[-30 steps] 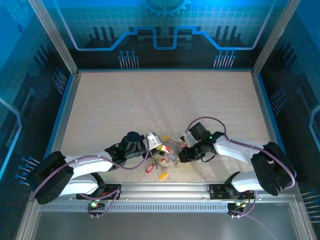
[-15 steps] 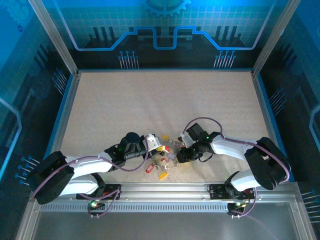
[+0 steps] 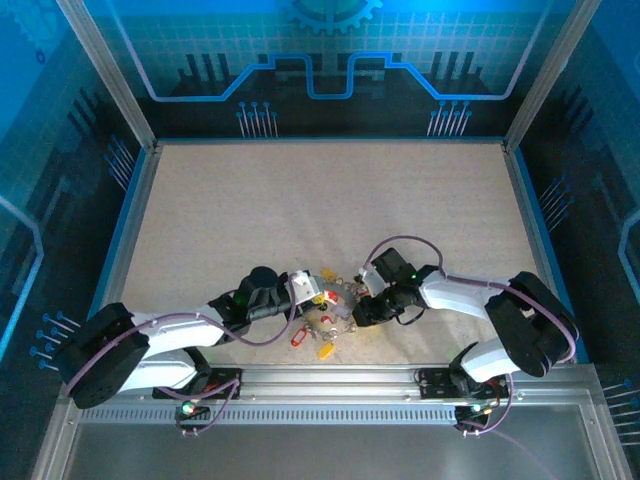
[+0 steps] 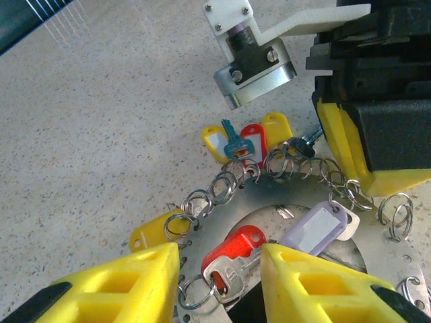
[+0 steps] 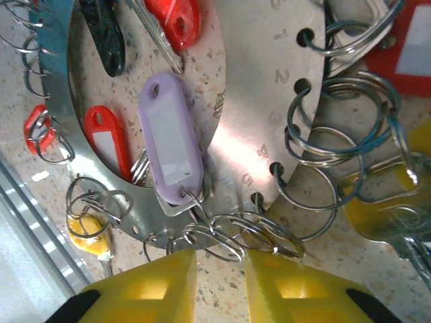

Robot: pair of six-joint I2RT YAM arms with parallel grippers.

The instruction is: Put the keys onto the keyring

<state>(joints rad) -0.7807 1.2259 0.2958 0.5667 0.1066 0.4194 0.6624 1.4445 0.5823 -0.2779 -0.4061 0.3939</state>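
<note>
Jaws of my left gripper (image 4: 220, 259) stood apart around a red-tagged key (image 4: 234, 243); whether they pinched it, I couldn't tell. The keyring (image 3: 338, 306) lay flat on the table (image 3: 300, 200) between both arms. My right gripper (image 5: 221, 266) was nearly closed beside small split rings (image 5: 232, 239), grip unclear.

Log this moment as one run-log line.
left gripper: jaws apart, straddling red plastic-headed key | right gripper: narrow jaws at small wire split rings on flat grey metal keyring; grip unclear

A purple key (image 5: 168, 145) lies across the keyring (image 5: 252, 101) at its inner rim; split rings (image 5: 237, 237) bunch beside the right end effector (image 5: 219, 268).
</note>
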